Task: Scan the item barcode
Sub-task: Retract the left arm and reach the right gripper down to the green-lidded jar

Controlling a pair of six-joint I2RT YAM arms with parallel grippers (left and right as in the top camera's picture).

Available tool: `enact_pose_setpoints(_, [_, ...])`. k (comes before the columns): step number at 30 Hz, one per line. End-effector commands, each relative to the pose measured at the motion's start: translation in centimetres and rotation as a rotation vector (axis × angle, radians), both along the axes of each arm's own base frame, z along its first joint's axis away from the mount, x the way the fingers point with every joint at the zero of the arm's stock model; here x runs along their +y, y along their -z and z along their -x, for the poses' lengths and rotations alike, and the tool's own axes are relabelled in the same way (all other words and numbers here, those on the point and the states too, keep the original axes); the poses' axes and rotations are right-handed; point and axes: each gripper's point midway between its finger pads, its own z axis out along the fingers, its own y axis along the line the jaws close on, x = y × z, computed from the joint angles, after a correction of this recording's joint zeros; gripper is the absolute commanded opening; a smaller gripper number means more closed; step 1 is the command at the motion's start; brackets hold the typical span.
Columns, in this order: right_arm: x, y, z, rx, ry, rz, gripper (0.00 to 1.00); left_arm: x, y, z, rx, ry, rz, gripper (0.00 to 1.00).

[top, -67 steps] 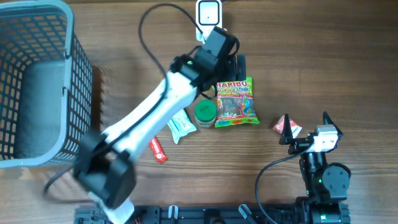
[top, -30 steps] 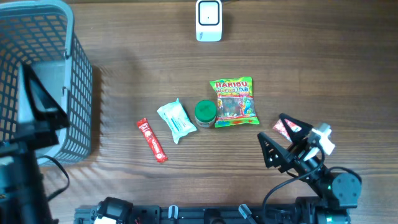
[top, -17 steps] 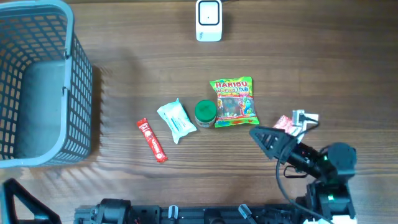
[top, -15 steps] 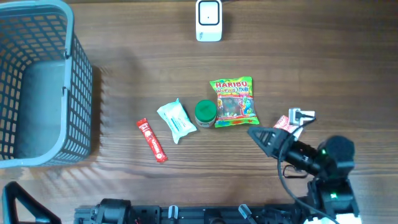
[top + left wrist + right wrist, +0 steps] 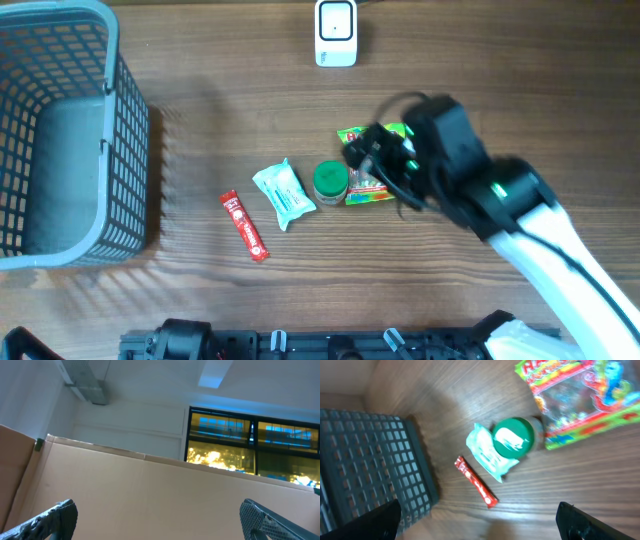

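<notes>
Wood-grain table [image 5: 500, 90] carries a basket [image 5: 110, 120] at the left, a scanner [image 5: 335, 32] at the far edge, and a middle row: red stick [image 5: 244, 226], wipes [image 5: 285, 193], jar [image 5: 330, 181], sweet bag [image 5: 570, 400]. A second ago the right arm [image 5: 500, 200] sat folded at the near edge; now it has swung out over the bag, hiding most of it from above. The right claw [image 5: 479, 521] hangs above the row, fingers wide apart, gripping nothing. The left claw [image 5: 160, 520], earlier near the scanner, has pulled away and points up at the ceiling, fingers also spread. The bag looks like the chosen item; it lies flat, well short of the scanner, not yet picked.
</notes>
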Motion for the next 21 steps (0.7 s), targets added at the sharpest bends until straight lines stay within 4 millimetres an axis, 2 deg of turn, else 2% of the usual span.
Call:
enact_pose_setpoints(1, [3.9, 0.2, -3.3, -0.106, -0.183, -0.01, 1.0, -0.1, 0.0, 0.6, -0.015, 0.045, 0.028, 1.0])
enact_pose_setpoints(4, [5.6, 1.7, -5.6, -0.09, -0.131, -0.057, 1.0, 0.0, -0.5, 1.3, -0.041, 0.072, 0.056, 1.0])
enact_pose_setpoints(5, [5.6, 2.4, -5.6, -0.017, -0.061, -0.088, 0.99, 0.0, -0.7, 1.6, -0.047, 0.075, 0.057, 1.0])
enact_pose_setpoints(7, [4.4, 4.6, -4.4, 0.187, 0.136, -0.096, 0.89, 0.6, -0.5, 1.6, -0.035, 0.063, 0.079, 1.0])
enact_pose_setpoints(9, [2.8, 6.5, -3.4, 0.303, 0.279, -0.05, 0.86, 1.1, -0.5, 1.5, -0.032, 0.065, 0.1, 1.0])
enact_pose_setpoints(11, [2.1, 7.7, -2.8, 0.373, 0.349, -0.025, 0.86, 1.1, -0.5, 1.4, -0.033, 0.088, 0.103, 1.0])
enact_pose_setpoints(12, [2.0, 8.4, -2.6, 0.406, 0.373, -0.014, 0.86, 1.1, -0.5, 1.4, -0.032, 0.093, 0.103, 1.0])
enact_pose_setpoints(16, [2.2, 10.3, -2.1, 0.499, 0.433, -0.003, 1.0, 1.2, -0.5, 1.6, -0.036, 0.092, 0.1, 1.0])
enact_pose_setpoints(17, [2.3, 10.9, -2.0, 0.52, 0.437, 0.005, 0.99, 1.2, -0.5, 1.8, -0.041, 0.093, 0.102, 1.0])
enact_pose_setpoints(21, [3.0, 13.7, -1.4, 0.582, 0.482, 0.061, 0.99, 1.8, -0.1, 4.6, -0.097, 0.088, 0.092, 1.0])
